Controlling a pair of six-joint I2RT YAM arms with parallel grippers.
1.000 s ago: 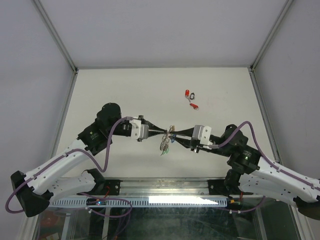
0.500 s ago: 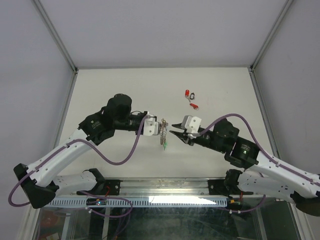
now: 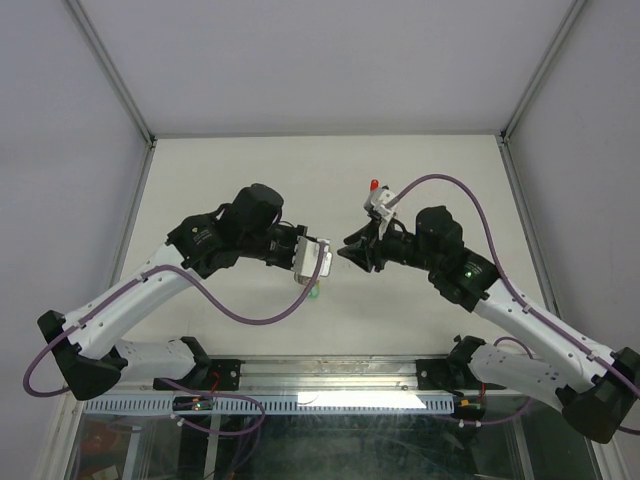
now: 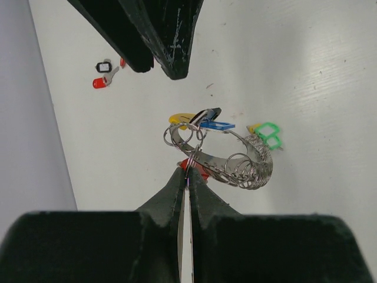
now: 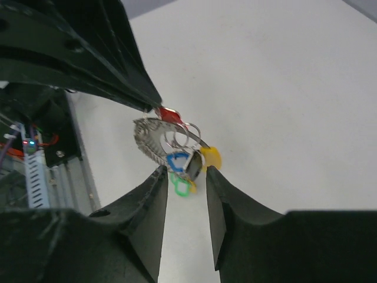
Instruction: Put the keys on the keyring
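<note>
Left fingers [image 4: 168, 197] are clamping the keyring [image 4: 244, 171]; right fingers [image 5: 147, 203] are gaping.
It is hanging, likely light, floppy and slippery; bare wire seems safest to grip.

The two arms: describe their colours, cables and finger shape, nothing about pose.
The left arm and right arm have white links and black joint housings. A purple cable loops along each. The left gripper and right gripper have black fingers tapering to points, behind a white wrist block.
</note>
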